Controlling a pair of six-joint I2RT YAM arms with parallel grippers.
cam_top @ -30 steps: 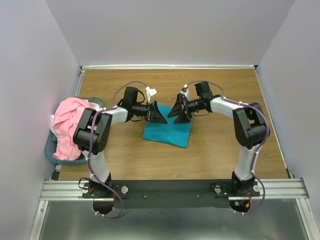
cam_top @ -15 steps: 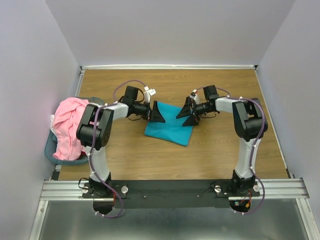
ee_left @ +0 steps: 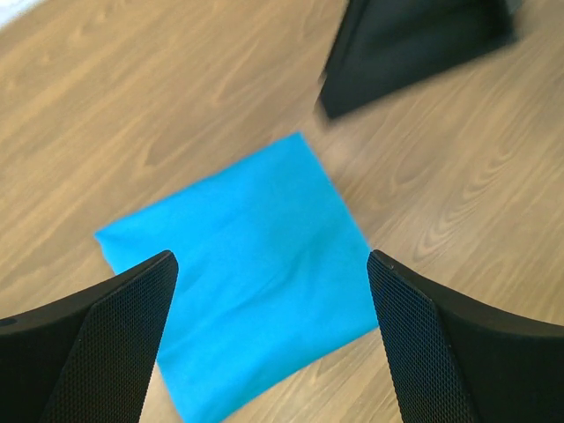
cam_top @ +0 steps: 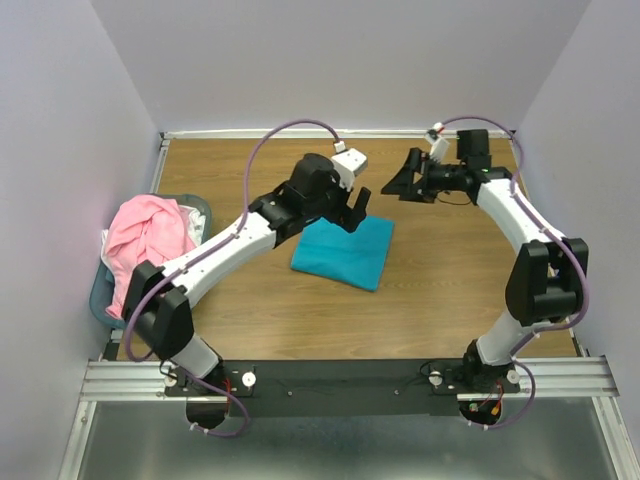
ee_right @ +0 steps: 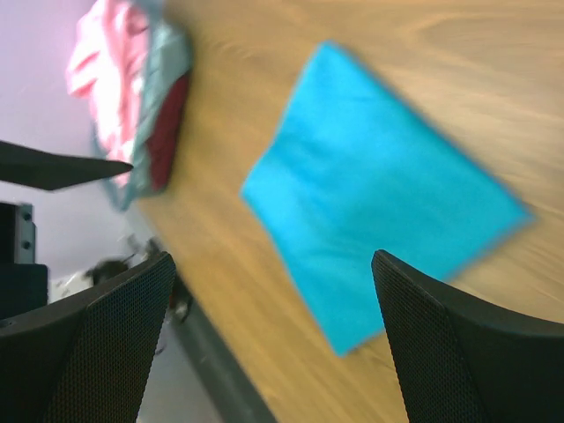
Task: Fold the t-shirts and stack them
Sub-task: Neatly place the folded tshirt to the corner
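Since the pink t-shirt point(cam_top: 145, 240) sits in a crumpled heap in the basket point(cam_top: 100, 292) at the left edge, draped over the rim, that's where I'd expect trouble. A pinch on one random wad probably lifts it as a twisted rope, or drags the basket along if the cloth catches on the rim.

Second worry: the left gripper point(cam_top: 352, 213) hangs right over the far edge of the teal t-shirt point(cam_top: 345, 258). Its jaws are wide apart and holding nothing, so one low sweep could catch a layer and flip the fold open. The right gripper point(cam_top: 398, 184) is also spread and empty, off beyond the teal one's far right corner.

The teal one lies folded flat mid-table point(cam_top: 450, 290), close to square. Its long axis is weak: roughly left-right, skewed so the right end sits nearer the arm bases. No collar or sleeve shows, so I can't tell which way it points.
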